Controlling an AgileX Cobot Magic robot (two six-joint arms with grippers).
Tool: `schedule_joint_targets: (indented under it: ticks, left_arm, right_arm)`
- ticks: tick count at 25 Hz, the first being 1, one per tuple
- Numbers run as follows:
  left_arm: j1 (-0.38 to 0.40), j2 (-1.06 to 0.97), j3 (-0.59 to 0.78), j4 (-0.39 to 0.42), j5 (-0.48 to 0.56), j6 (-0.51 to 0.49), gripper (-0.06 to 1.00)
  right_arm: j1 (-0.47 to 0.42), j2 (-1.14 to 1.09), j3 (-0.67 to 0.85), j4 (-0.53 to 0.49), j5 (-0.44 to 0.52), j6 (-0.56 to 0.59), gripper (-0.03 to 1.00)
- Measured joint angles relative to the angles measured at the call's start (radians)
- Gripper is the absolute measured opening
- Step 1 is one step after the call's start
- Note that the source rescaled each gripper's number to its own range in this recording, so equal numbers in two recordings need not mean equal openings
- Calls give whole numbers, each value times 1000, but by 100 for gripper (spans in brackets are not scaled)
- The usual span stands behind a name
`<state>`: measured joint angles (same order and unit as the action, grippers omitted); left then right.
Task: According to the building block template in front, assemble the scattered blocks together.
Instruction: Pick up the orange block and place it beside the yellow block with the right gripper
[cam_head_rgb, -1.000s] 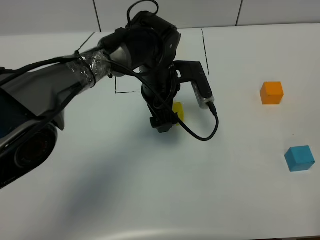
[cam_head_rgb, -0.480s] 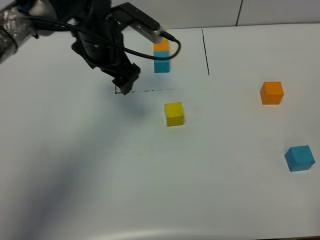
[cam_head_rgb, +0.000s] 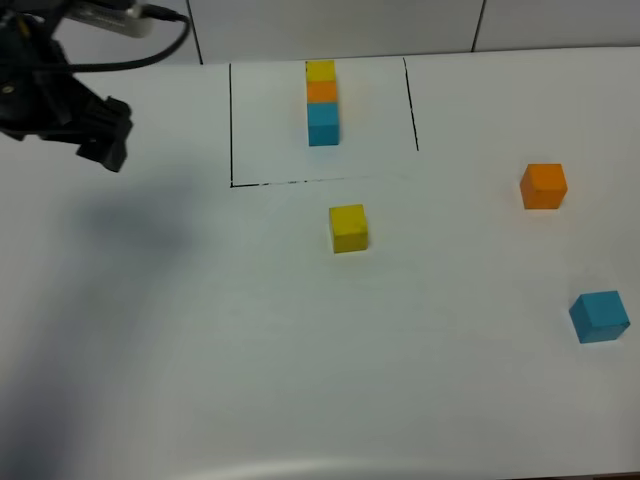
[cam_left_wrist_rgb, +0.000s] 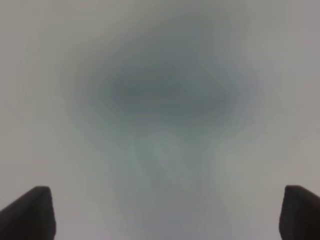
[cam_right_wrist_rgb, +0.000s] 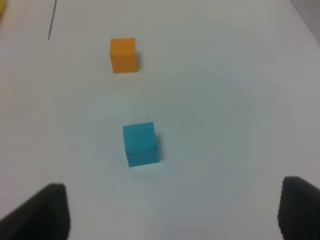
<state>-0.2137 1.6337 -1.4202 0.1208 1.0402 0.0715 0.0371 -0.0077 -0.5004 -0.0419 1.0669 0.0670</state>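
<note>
the scattered blocks (cam_head_rgb: 348, 228) lie well apart outside the outline (cam_head_rgb: 231, 120) round the template (cam_head_rgb: 322, 100), both jaws spread.

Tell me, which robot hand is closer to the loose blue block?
Right. The right gripper is open, with the loose blue block lying just ahead of it. The left gripper is away at the opposite side of the table.

no readable text, labels, brands or numbers in any view
</note>
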Motion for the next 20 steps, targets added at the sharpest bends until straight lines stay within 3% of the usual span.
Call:
schedule_joint_targets:
  ticks: [9, 15, 20]
  left_arm:
    - [8, -403, 321, 89, -112, -212, 87]
    - [8, -648, 429, 98, -192, -277, 87]
    - [8, -820, 476, 84, -195, -283, 87]
  right_arm:
    - [0, 0, 0, 0, 0, 3, 70]
    - [0, 0, 0, 0, 0, 4, 70]
    - [0, 0, 0, 0, 0, 4, 70]
